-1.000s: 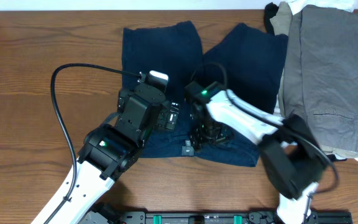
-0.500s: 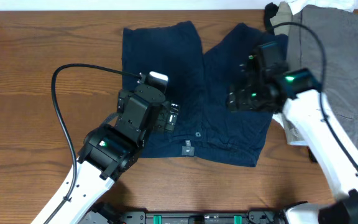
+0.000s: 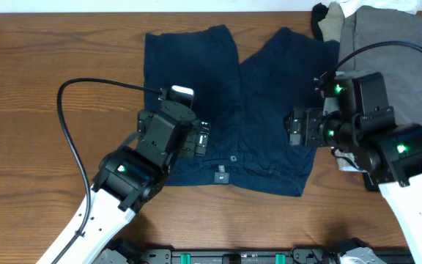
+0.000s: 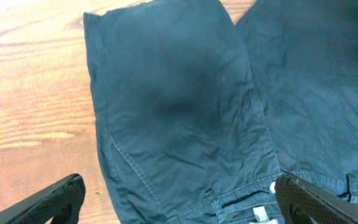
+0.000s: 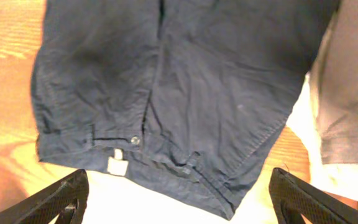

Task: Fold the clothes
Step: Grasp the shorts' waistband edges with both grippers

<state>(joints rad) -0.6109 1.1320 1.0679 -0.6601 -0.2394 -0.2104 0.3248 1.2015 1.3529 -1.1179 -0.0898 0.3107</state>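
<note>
The dark navy shorts lie spread flat on the table, legs pointing to the far side and waistband to the near side, with a small white label. My left gripper hovers open and empty over the left half near the waistband. In the left wrist view the shorts fill the frame between the wide-apart fingers. My right gripper hovers open and empty over the shorts' right edge. The right wrist view shows the shorts, the label and the open fingers.
A pile of grey and taupe garments lies at the far right, with white and black cloth at its top edge. It also shows in the right wrist view. A black cable loops left of the left arm. Bare wood table lies to the left.
My right arm has lifted off the middle of the waistband and swung right, and is now over the shorts' right edge. The left arm has hardly moved.
</note>
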